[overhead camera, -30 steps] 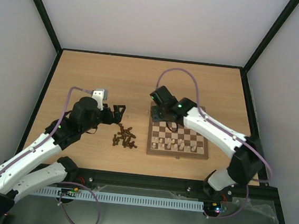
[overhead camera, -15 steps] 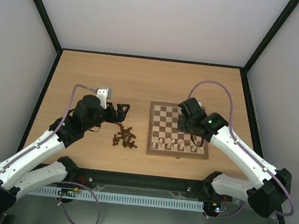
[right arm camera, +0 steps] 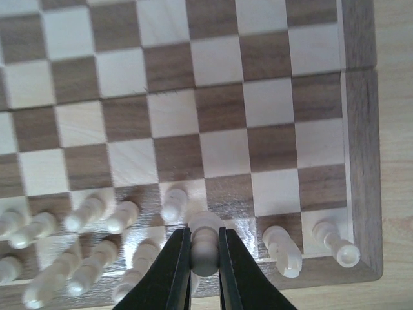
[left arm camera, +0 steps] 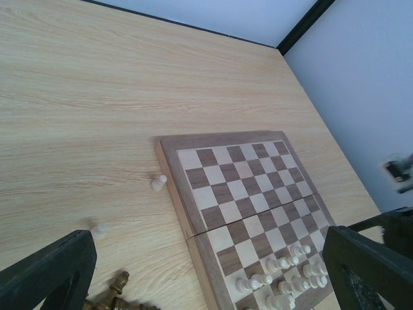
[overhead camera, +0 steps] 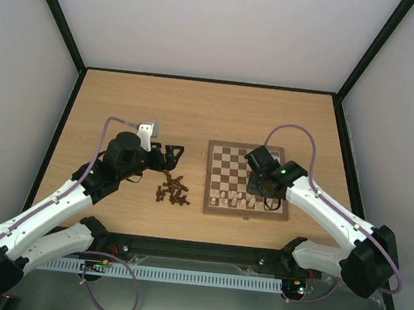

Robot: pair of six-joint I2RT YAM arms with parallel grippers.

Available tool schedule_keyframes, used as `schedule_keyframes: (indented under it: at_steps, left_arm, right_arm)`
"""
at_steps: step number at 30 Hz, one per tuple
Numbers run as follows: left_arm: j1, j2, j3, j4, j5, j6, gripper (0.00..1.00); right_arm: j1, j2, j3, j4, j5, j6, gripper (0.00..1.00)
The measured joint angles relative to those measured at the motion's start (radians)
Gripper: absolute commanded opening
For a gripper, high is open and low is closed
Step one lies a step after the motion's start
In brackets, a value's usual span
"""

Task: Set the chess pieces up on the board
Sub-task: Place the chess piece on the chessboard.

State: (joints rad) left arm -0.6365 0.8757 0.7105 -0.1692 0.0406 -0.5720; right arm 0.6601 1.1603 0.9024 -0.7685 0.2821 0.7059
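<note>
**A:** Where do we stand on the setup?

**B:** Under halfway, I'd say. The board [overhead camera: 228,164] sits right of centre in the overhead view. Only its bottom two rows carry anything, a line-up of pale pieces [overhead camera: 233,198] with gaps in it.

**A:** And the right gripper [right arm camera: 205,234]?

**B:** Its fingers are pinched together on one pale piece [right arm camera: 205,259], low in the wrist view over those bottom rows, with neighbours on either side. I can't tell whether it's down on its square yet.

**A:** The dark side?

**B:** Nothing placed! The dark pieces [overhead camera: 173,190] lie in a heap on the table [overhead camera: 196,110], just left of the board. The whole upper half of the board is bare squares.

**A:** Left gripper [overhead camera: 172,156]?

**B:** Fingers spread wide with nothing in them, sitting just above that heap in the overhead frame.

**A:** Anything loose?

**B:** Yes, two pale strays [left arm camera: 159,183] stand on the wood off the board's left edge in the left wrist view. One is just beside the frame and the other is further toward the lower left. So the pale ranks aren't finished, and the dark set is all to come.
</note>
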Motion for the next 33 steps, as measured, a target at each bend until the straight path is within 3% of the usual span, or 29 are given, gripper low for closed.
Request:
schedule_keyframes:
  at_steps: [28, 33]
  left_arm:
    - [0.000, 0.003, -0.011, 0.027, 0.072, 0.000, 1.00]
    - [0.000, 0.003, -0.011, 0.027, 0.071, 0.000, 0.99]
  right_arm:
    - [0.000, 0.176, -0.143, 0.134, 0.038, 0.133, 0.10]
    - [-0.005, 0.177, -0.145, 0.150, 0.042, 0.132, 0.18]
